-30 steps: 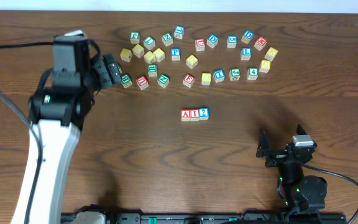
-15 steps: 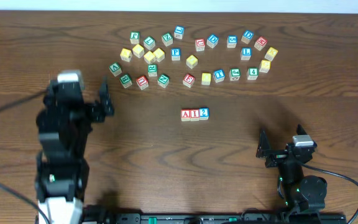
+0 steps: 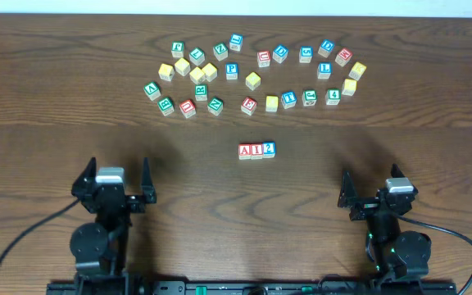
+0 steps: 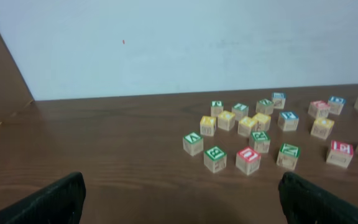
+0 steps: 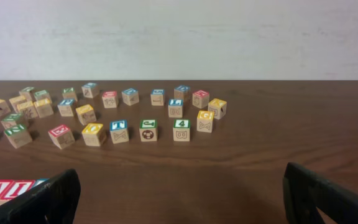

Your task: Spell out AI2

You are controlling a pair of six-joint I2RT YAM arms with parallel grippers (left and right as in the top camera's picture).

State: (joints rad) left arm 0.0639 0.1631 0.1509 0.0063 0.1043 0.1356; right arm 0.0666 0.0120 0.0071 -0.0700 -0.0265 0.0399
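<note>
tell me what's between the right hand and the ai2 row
Nothing: only bare table lies between the right hand and the AI2 row, in the overhead view.

Left gripper (image 3: pixel 118 166): two flat black fingers (image 3: pixel 145 174), tapered toward tips. Light grey camera block (image 3: pixel 110 176) just behind fingers. Links behind wrist matte black; round black joint housing (image 3: pixel 88 243) further back. Thin black cable (image 3: pixel 23 238) curves off outer side.

Right gripper (image 3: pixel 370 187): same black build, with its own grey block (image 3: pixel 399 186) behind fingers. Small green spots (image 3: pixel 373 239) on black link behind wrist. Black lead (image 3: pixel 459 239) arcs off outer side.

Wrist views: finger ends (image 4: pixel 48 202) (image 5: pixel 36 199) show as dull black wedges with faintly textured surface.
</note>
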